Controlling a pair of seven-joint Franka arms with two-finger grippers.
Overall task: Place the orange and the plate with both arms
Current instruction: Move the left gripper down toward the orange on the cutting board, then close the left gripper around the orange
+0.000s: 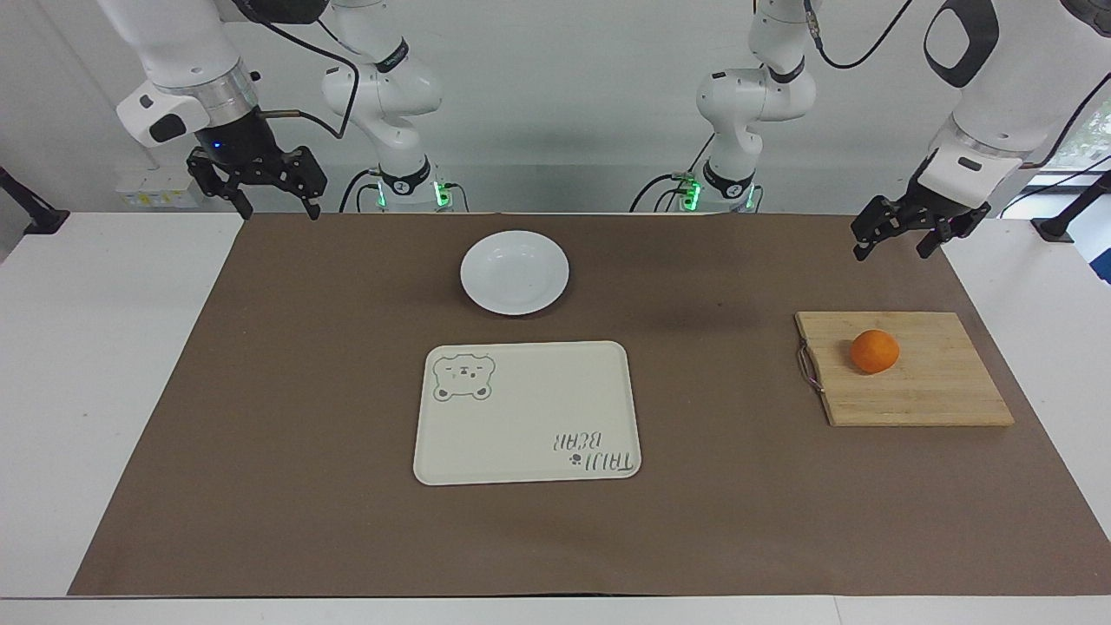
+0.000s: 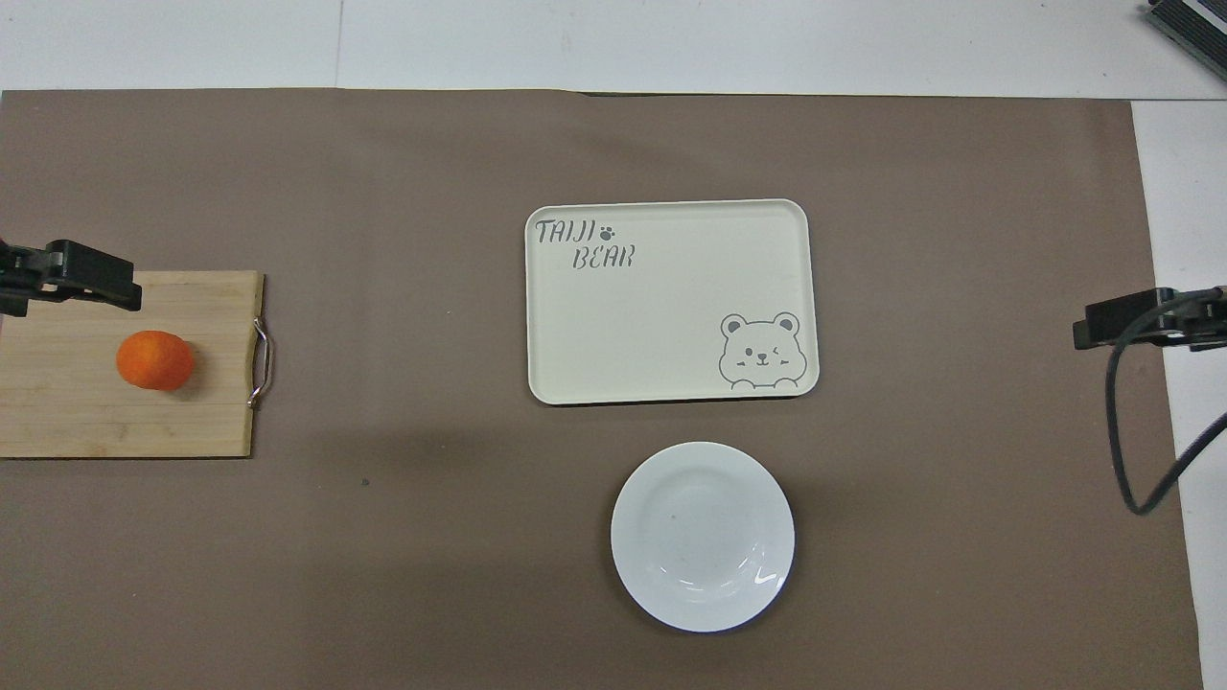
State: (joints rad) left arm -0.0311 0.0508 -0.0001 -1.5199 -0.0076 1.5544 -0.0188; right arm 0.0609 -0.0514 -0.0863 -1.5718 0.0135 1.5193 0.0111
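Nothing of the task looks done yet, judging by how things lie. The orange (image 1: pixel 874 351) sits untouched on a wooden cutting board (image 1: pixel 929 391) at the right of the facing view, at the left arm's end of the worktop (image 1: pixel 113 365). The plate (image 1: pixel 515 272) lies bare on the brown mat (image 1: pixel 738 503) in the upper middle of that view, just nearer to the robots than the cream bear tray (image 1: pixel 527 412), which holds nothing. The left pincer (image 1: pixel 894 240) hangs in the air at the upper right of the facing view, over the mat's edge close to the board; in the overhead view it shows at the left edge of the frame, over the board's farther edge. Its fingers stand spread, gripping nothing. The right pincer (image 1: pixel 276 201) waits at the upper left of the facing view, over the mat's corner, fingers likewise apart and empty, well apart from the plate. Both pickups and both placements are left to do; the tray seems the likely destination, though that is only a guess.
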